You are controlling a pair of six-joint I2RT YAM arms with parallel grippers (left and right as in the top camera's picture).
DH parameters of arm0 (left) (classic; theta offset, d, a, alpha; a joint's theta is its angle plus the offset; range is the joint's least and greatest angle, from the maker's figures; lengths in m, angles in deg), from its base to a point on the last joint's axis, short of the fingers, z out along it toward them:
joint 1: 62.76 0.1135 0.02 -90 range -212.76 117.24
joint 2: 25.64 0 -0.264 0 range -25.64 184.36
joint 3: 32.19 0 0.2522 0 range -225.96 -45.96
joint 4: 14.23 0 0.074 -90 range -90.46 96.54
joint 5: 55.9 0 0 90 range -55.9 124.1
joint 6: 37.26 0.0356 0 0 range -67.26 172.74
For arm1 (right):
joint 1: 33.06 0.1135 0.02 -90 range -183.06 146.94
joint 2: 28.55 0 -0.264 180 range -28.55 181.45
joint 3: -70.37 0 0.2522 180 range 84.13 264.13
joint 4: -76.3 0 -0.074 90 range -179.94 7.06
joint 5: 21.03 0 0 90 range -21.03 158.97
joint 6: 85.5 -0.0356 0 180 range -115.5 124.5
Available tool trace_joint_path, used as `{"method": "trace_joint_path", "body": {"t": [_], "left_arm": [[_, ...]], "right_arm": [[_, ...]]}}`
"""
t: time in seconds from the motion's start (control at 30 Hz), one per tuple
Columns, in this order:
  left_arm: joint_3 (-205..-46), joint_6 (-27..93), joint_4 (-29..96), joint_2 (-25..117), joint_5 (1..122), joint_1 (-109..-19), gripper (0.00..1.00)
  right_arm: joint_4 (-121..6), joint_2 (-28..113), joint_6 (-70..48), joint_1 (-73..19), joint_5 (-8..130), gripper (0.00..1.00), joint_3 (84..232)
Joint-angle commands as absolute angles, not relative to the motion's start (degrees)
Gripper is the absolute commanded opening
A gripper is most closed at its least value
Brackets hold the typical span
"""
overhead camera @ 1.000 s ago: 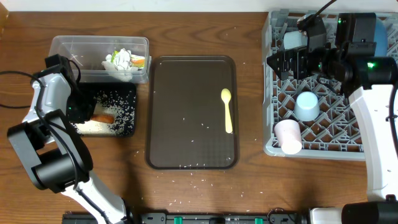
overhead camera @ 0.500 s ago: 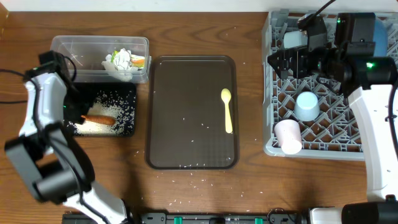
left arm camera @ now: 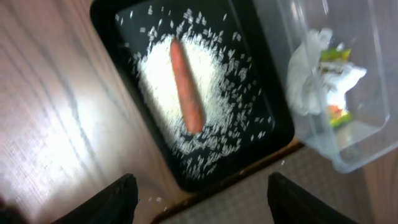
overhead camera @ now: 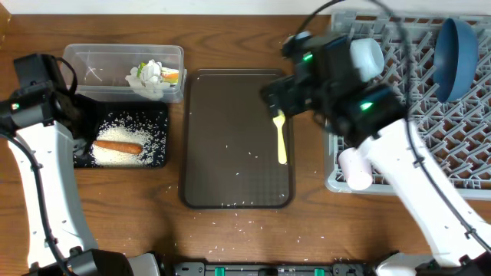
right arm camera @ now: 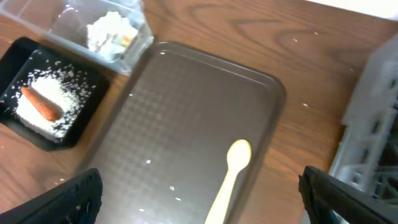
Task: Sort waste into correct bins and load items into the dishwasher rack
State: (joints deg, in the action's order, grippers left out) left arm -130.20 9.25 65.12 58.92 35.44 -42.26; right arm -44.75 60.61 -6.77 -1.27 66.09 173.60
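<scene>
On the far left, my left gripper (left arm camera: pixel 199 202) hangs above the black tray (overhead camera: pixel 159 115), jaws spread and empty. The carrot (overhead camera: pixel 116 145) lies on a heap of rice (overhead camera: pixel 123 129) inside that tray, so I take it as the food-scrap bin. Just beyond it, the clear tub (overhead camera: pixel 92 60) holds the paper wads (overhead camera: pixel 148 77) and the wrapper (overhead camera: pixel 172 75), the dry rubbish kept apart. A few grains are scattered on the brown serving tray (overhead camera: pixel 230 107) and on the table near it.

The yellow spoon (overhead camera: pixel 281 136) lies lengthwise on that serving tray's right side, the one dish not yet racked. My right gripper (right arm camera: pixel 200 179) hovers over it, jaws wide with nothing between them, which looks like lining up a pick. On the right, the dishwasher rack (overhead camera: pixel 460 146) has the blue plate (overhead camera: pixel 453 47) standing on edge and the pink cup (overhead camera: pixel 354 167) at its near-left corner.
</scene>
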Motion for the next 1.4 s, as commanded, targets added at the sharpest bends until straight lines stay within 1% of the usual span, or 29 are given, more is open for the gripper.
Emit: {"method": "trace_joint_path", "body": {"t": [0.0,0.1,0.23,0.4,0.5,0.6,0.67,0.7,0.77,0.87,1.1,1.17,1.23,1.37], "left_arm": [[-130.71,9.43,66.93,58.48,35.20,-43.60,0.68],[-130.71,9.47,68.35,58.48,35.18,-45.19,0.68],[-130.71,9.67,68.72,57.85,35.18,-47.90,0.68],[-130.71,9.65,68.50,55.31,35.13,-51.14,0.68],[-130.71,9.65,68.53,53.17,35.13,-52.43,0.68],[-130.68,9.65,68.55,50.88,35.16,-53.56,0.69],[-130.68,9.65,68.53,50.09,34.89,-54.05,0.74],[-130.68,9.65,68.53,49.83,34.85,-54.11,0.81],[-130.68,9.65,68.59,49.80,34.72,-54.09,0.86],[-130.57,9.65,68.81,50.15,34.74,-54.11,0.88],[-130.57,9.65,68.92,50.46,34.74,-54.11,0.91],[-130.57,9.65,68.92,50.46,34.74,-54.11,0.91],[-130.57,9.65,68.92,50.46,34.74,-54.11,0.96],[-130.57,9.65,68.92,50.46,34.74,-54.11,0.96]], "right_arm": [[-45.91,63.21,-11.65,3.58,74.94,0.99,173.38],[-46.79,65.77,-12.24,5.85,74.73,0.99,173.38],[-46.57,68.48,-12.21,6.29,74.22,0.99,173.38],[-47.53,69.05,-9.81,6.36,66.86,0.99,173.38],[-48.16,69.07,-11.14,6.33,66.81,0.99,173.36],[-50.50,69.92,-11.19,6.36,69.87,0.95,173.25],[-52.05,71.21,-11.82,6.33,72.30,0.93,173.25],[-52.82,71.98,-11.84,6.33,72.91,0.92,173.25],[-54.30,73.99,-12.89,6.33,73.50,0.91,173.25],[-55.31,77.35,-15.38,6.33,74.97,0.89,173.25],[-54.17,84.00,-20.41,5.79,83.99,0.86,173.25],[-52.97,85.29,-20.98,5.18,83.95,0.85,173.25],[-51.09,86.56,-21.85,4.30,83.40,0.84,173.25],[-48.84,88.68,-21.81,2.09,78.55,0.80,173.25]]}}
